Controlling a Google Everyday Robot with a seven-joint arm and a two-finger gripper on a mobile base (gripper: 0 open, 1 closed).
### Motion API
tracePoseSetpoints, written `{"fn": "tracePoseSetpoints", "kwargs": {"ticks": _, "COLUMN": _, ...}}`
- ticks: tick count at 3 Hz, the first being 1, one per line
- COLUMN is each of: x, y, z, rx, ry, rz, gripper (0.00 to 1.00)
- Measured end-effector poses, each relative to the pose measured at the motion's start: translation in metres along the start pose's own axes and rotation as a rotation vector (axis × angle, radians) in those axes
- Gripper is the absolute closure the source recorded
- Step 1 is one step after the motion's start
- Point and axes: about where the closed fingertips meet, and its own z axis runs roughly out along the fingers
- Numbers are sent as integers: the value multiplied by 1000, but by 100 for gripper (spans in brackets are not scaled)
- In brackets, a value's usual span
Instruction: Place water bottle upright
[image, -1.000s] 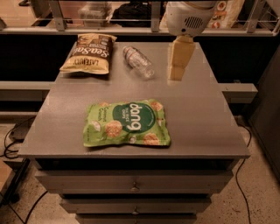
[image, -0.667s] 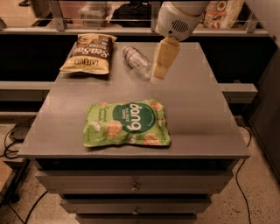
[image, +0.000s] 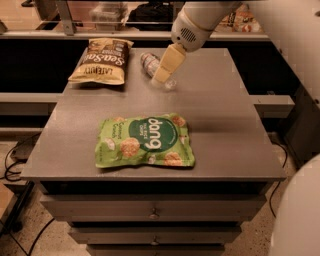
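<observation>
The water bottle (image: 149, 63) is a small clear ribbed plastic bottle lying on its side at the back of the grey table (image: 225, 115), with its cap end toward the front right. My gripper (image: 166, 66) hangs from the white arm coming in from the top right. It sits directly over the bottle's front half and hides part of it. Only the cream-coloured outer face of the gripper shows.
A brown and gold snack bag (image: 101, 61) lies flat at the back left, next to the bottle. A green "dang" snack bag (image: 145, 141) lies flat near the table's front. Shelving with items runs behind the table. Drawers sit below the tabletop.
My gripper has moved left and down from the right of the bottle to right over it. The bottle and both bags have not moved.
</observation>
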Motion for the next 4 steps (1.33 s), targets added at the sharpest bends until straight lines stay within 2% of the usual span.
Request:
{"fn": "tracePoseSetpoints", "kwargs": {"ticks": 1, "x": -4, "y": -22, "z": 20, "rx": 11, "ry": -41, "rz": 151, "gripper": 0}}
{"fn": "tracePoseSetpoints", "kwargs": {"ticks": 2, "x": -12, "y": -45, "z": 35, "rx": 26, "ry": -51, "rz": 247, "gripper": 0}}
{"fn": "tracePoseSetpoints", "kwargs": {"ticks": 3, "x": -11, "y": -45, "z": 37, "rx": 22, "ry": -51, "rz": 249, "gripper": 0}}
{"fn": "tracePoseSetpoints", "kwargs": {"ticks": 4, "x": -16, "y": -50, "z": 49, "rx": 27, "ry": -60, "rz": 303, "gripper": 0}}
